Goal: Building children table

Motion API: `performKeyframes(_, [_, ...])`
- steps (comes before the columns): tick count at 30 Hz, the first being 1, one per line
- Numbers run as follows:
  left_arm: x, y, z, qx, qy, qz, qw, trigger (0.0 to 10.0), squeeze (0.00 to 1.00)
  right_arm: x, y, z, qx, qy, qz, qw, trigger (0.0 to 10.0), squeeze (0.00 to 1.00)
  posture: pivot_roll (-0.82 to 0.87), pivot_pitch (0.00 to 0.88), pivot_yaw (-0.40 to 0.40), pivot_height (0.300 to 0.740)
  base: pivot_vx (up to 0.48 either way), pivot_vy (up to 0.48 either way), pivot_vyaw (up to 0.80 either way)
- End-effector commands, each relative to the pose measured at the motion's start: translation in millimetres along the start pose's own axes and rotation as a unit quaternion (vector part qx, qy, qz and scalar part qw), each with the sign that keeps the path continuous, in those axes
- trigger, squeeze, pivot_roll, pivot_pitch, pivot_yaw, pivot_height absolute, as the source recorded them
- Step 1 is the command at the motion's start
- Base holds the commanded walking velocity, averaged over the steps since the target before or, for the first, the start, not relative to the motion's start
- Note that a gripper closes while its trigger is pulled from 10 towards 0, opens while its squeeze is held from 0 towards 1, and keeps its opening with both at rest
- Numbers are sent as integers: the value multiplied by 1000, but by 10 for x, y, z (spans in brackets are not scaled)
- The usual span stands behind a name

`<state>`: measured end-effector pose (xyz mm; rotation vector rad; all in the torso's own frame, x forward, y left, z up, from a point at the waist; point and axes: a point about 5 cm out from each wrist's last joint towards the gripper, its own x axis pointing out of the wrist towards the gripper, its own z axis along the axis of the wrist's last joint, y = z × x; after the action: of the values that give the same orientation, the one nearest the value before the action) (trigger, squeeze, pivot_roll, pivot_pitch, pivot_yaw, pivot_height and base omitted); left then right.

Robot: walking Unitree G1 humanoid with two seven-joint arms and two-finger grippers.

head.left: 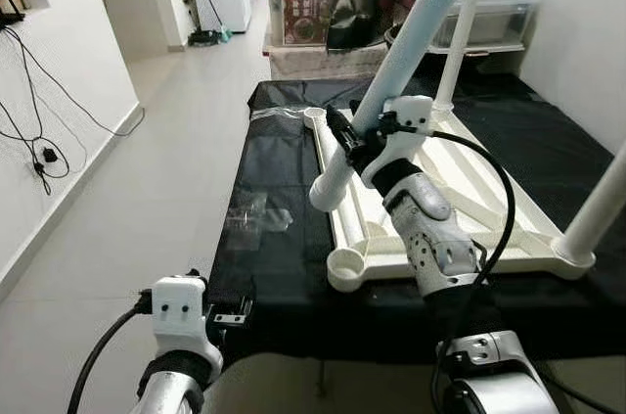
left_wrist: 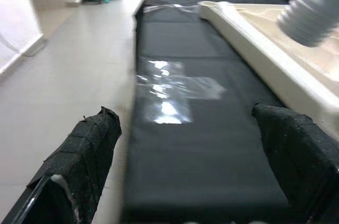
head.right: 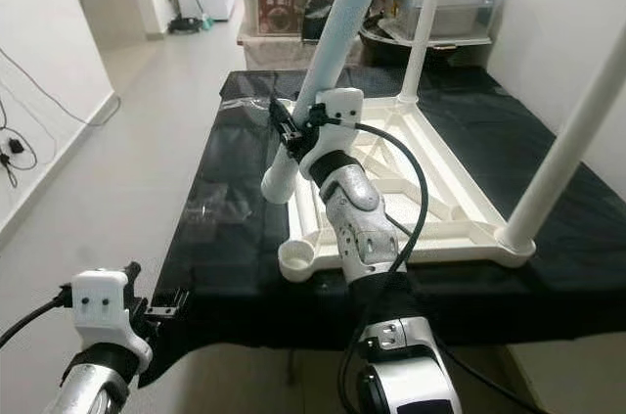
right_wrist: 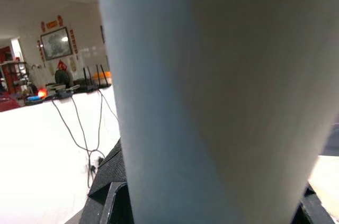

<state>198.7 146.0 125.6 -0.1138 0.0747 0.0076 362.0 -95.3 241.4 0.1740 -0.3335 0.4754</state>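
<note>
- Our right gripper (head.left: 354,143) pinches a loose white table leg (head.left: 406,47), tilted, its lower end hanging above the upturned tabletop's (head.left: 460,201) near-left socket (head.left: 344,267).
- Tabletop lies on a black cloth (head.left: 284,267); two legs already stand in it, far (head.left: 458,32) and near right (head.left: 599,207).
- Our left gripper (left_wrist: 185,166) is spread wide, holding nothing, low by the cloth's near edge.
- Clear plastic wrap (head.left: 252,219) lies on the cloth; storage boxes (head.left: 305,3) crowd behind.
</note>
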Motion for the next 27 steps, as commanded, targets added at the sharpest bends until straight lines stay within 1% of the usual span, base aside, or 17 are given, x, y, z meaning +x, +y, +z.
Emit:
performKeyframes(1, [11, 51, -50, 1, 10, 17, 1000, 10000, 0, 6, 49, 24, -10, -10, 7, 1000, 10000, 0, 80, 0, -6, 740, 0, 0, 0])
performKeyframes(17, [25, 6, -46, 1, 3, 17, 1000, 10000, 0, 39, 38, 38, -14, -12, 7, 1000, 10000, 0, 80, 0, -5, 740, 0, 0, 0])
performKeyframes(21, [34, 2, -22, 12, -7, 18, 1000, 10000, 0, 33, 41, 30, -14, -11, 8, 1000, 10000, 0, 78, 2, -7, 740, 0, 0, 0])
performKeyframes(25, [37, 5, -16, 12, -9, 19, 1000, 10000, 0, 32, 44, 27, -12, -10, 9, 1000, 10000, 0, 78, 2, -7, 740, 0, 0, 0])
performKeyframes(27, [39, 11, -18, 13, -9, 20, 1000, 10000, 0, 32, 49, 26, -11, -10, 10, 1000, 10000, 0, 78, 2, -7, 740, 307, -292, 0])
